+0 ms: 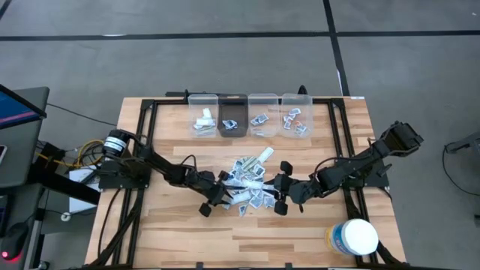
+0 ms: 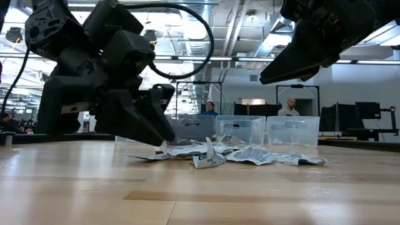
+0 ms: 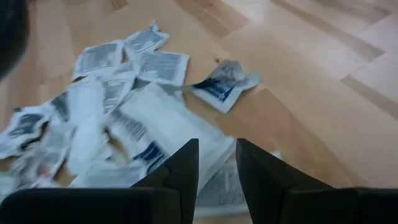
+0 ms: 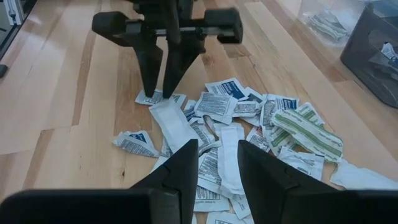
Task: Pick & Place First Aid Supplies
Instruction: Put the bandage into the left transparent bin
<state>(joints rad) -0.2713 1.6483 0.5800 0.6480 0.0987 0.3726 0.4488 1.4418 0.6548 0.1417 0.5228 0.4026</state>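
Packets (image 4: 249, 118) heaped; right wrist view shows green-striped strip (image 4: 306, 132).

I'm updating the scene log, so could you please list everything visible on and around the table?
first aid packets: many, white-grey with blue print, heaped mid-table; more inside the bins.
long pale strips: several, white and greenish, on the heap.
bins: four, three clear and one dark, in a row at the table's far edge.
tub: one, white with yellow label, near right corner.
table: one, light wood.
people: two, in the room behind the table.
left gripper: dark, at the heap's left edge, fingers slightly apart.
right gripper: dark, at the heap's right edge, fingers slightly apart.
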